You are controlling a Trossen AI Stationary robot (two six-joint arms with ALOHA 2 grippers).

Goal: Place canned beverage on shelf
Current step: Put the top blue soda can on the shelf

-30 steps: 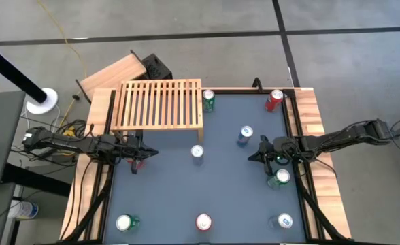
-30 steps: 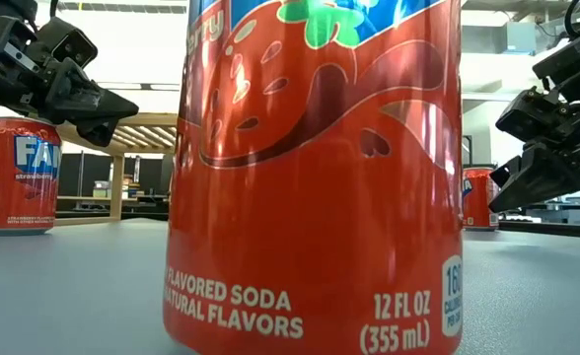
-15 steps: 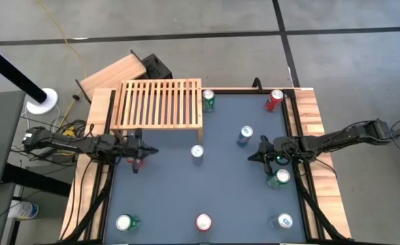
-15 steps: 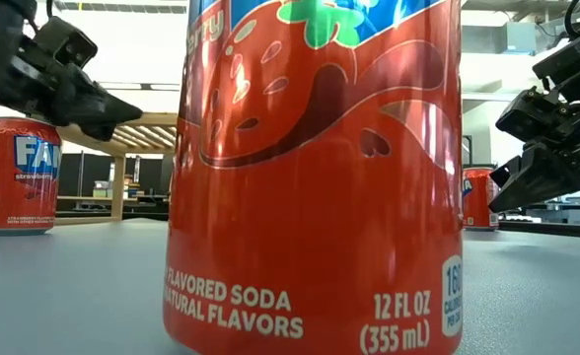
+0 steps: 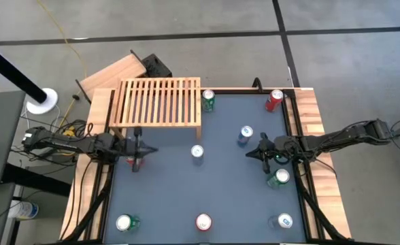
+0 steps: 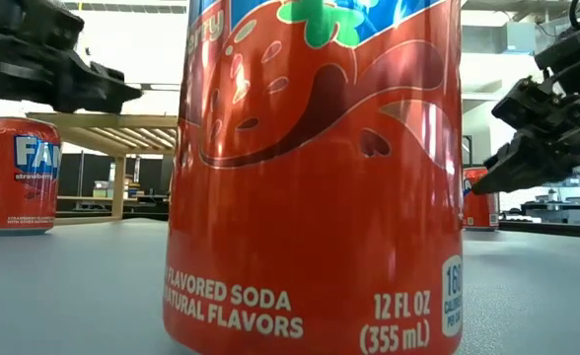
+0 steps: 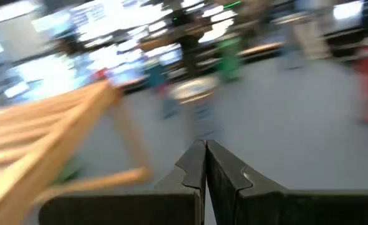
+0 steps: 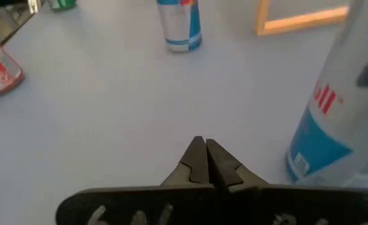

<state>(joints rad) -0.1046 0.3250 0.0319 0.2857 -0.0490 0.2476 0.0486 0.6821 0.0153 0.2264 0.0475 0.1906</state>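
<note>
No can is on the shelf [image 5: 160,102] yet. Both grippers, left [image 5: 147,150] and right [image 5: 250,154], hover with fingers clenched empty; next they must open over a can.

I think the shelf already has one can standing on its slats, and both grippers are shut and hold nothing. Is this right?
Not quite. In the high view the shelf carries no can; its slatted top is bare, and the nearest can, a green can, stands on the table beside it. The rest holds: the left gripper and the right gripper are shut and hold nothing.
</note>
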